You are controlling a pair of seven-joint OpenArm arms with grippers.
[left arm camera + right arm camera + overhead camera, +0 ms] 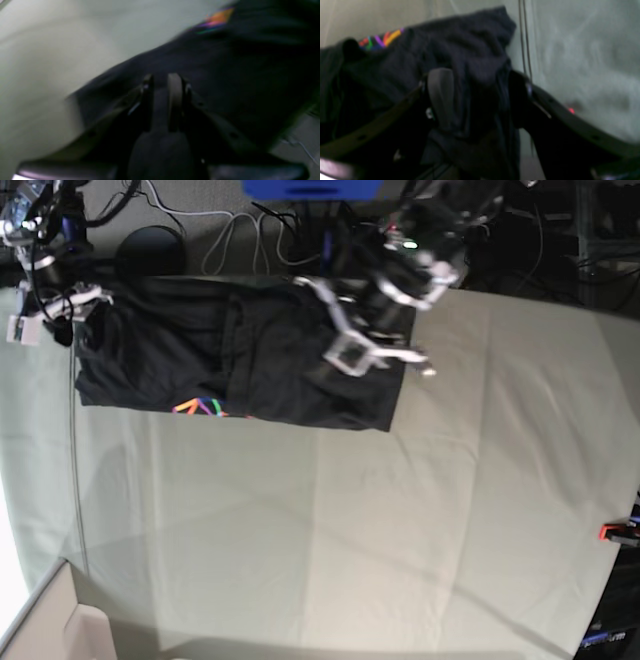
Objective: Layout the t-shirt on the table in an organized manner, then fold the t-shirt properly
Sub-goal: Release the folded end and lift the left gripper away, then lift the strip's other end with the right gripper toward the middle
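Observation:
The dark t-shirt lies spread along the far left part of the table, its rainbow graphic at the near hem. My left gripper sits over the shirt's right end. In the left wrist view its fingers stand close together above the t-shirt, with nothing held in the left gripper. My right gripper is at the shirt's left end. In the right wrist view the right gripper is wide open, with a loose bunch of the t-shirt between its fingers.
A red clamp sits at the table's right edge. Cables and a round black object lie behind the far edge. A pale box corner shows at the lower left. A thin cable runs beside the shirt.

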